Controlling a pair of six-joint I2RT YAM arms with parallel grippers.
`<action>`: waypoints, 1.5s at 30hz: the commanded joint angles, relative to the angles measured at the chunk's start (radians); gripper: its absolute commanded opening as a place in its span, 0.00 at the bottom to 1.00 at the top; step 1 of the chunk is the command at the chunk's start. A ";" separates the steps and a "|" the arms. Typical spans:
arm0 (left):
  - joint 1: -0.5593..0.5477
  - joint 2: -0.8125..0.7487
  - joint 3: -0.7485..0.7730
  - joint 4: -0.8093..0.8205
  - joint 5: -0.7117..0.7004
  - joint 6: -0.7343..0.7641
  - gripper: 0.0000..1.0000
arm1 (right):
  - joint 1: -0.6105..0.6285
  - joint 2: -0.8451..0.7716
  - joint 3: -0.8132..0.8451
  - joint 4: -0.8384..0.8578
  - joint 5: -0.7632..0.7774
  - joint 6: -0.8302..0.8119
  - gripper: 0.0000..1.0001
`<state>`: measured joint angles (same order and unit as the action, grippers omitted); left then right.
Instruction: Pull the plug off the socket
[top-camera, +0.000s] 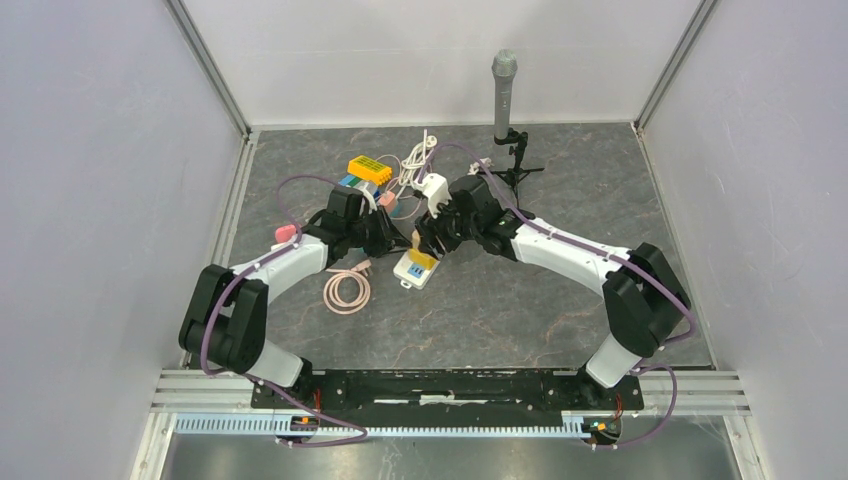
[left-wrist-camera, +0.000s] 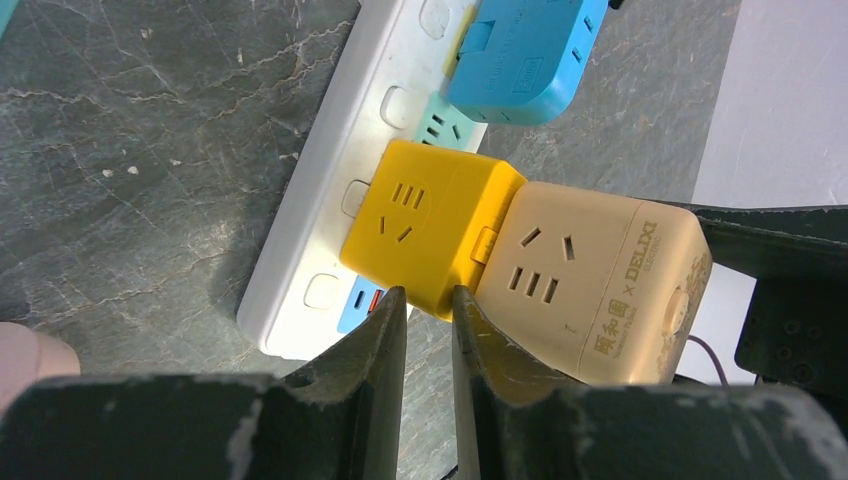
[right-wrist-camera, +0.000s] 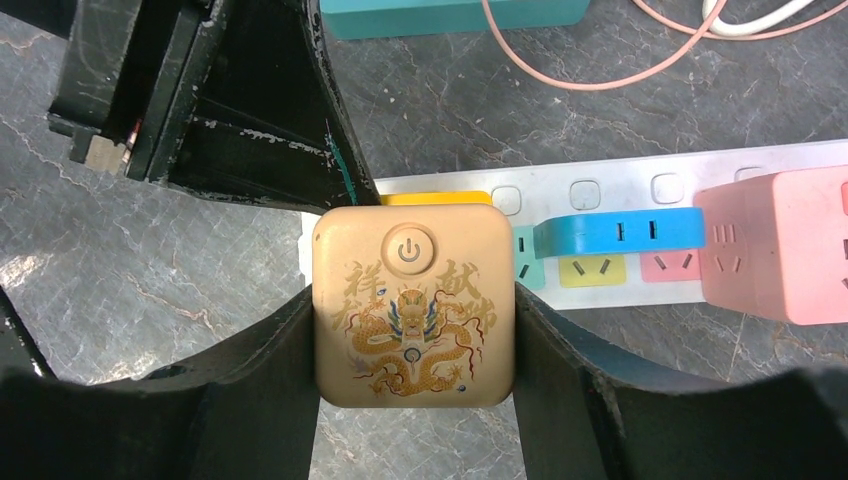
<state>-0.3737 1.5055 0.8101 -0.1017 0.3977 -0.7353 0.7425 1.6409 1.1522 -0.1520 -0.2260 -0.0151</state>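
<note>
Firmly held: the plug (right-wrist-camera: 413, 290), a beige cube, is clamped on two sides by the right end effector (right-wrist-camera: 413, 320) and butts against the yellow cube (left-wrist-camera: 420, 225) on the strip (left-wrist-camera: 325, 160).
I would pull straight along the pins without rocking, bracing with the left end effector (left-wrist-camera: 430, 318), which is all but together and empty at the yellow cube's 10 o'clock. The plug is smooth, round-cornered plastic with a dragon print; the white strip runs toward 1 o'clock over the marbled surface (left-wrist-camera: 120, 150).
</note>
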 joint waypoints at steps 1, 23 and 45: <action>0.000 0.093 -0.080 -0.305 -0.183 0.069 0.29 | -0.025 -0.154 0.082 0.238 -0.037 0.102 0.00; 0.000 0.102 -0.061 -0.288 -0.140 0.076 0.29 | -0.058 -0.200 0.006 0.268 -0.137 -0.062 0.00; 0.001 -0.133 -0.014 -0.158 -0.059 0.046 0.52 | -0.058 -0.162 -0.108 0.249 -0.126 -0.024 0.00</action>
<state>-0.3729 1.4502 0.7803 -0.2607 0.3870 -0.7052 0.6842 1.5341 1.0420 -0.0143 -0.3176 -0.0380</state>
